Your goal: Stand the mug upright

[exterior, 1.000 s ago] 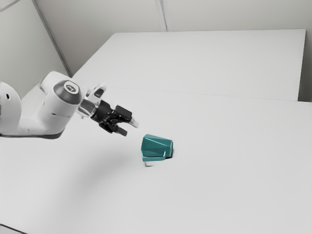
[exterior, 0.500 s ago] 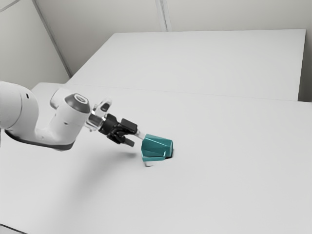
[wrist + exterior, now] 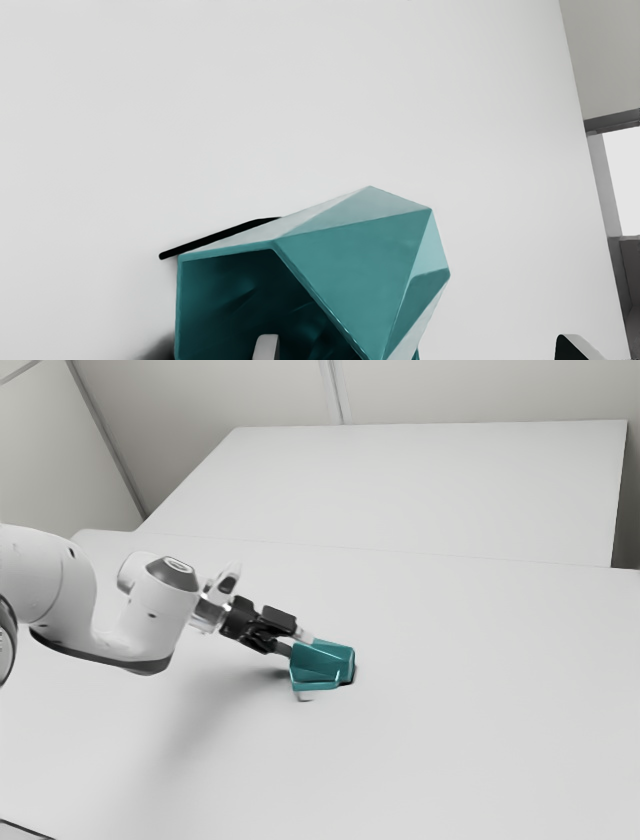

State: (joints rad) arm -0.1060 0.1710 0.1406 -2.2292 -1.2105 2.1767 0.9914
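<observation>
Open claw (image 3: pixel 297 643) at the mouth of a toppled mug (image 3: pixel 323 663)

Mug lies on its side on the white table (image 3: pixel 450 660), teal, faceted, broad flat planes meeting at sharp edges. Its open mouth faces my side, toward the exterior view's left; its base points toward the exterior view's right. A narrow teal strip runs low along its near flank in the exterior view, perhaps the handle; cannot tell for certain.

My claw is spread, the two fingers wide apart, nothing pinched between them. Exterior view puts it right beside the rim, tilted down toward the mug, black body with pale tips. In the wrist view one fingertip (image 3: pixel 267 347) overlaps the dark hollow of the mouth; the other fingertip (image 3: pixel 575 347) stands outside, well apart from the outer wall. How deep the first one sits, and whether it touches the inside, cannot tell.

Inside of the mug: deep teal, mostly in shade. A thin black strip (image 3: pixel 215 240) shows along the mug's flank, partly behind it; nature unclear.

My white arm (image 3: pixel 60 590) comes in from the exterior view's left, wrist angled down. Soft shadow on the table beneath. Pale wall (image 3: pixel 200 420) behind.
</observation>
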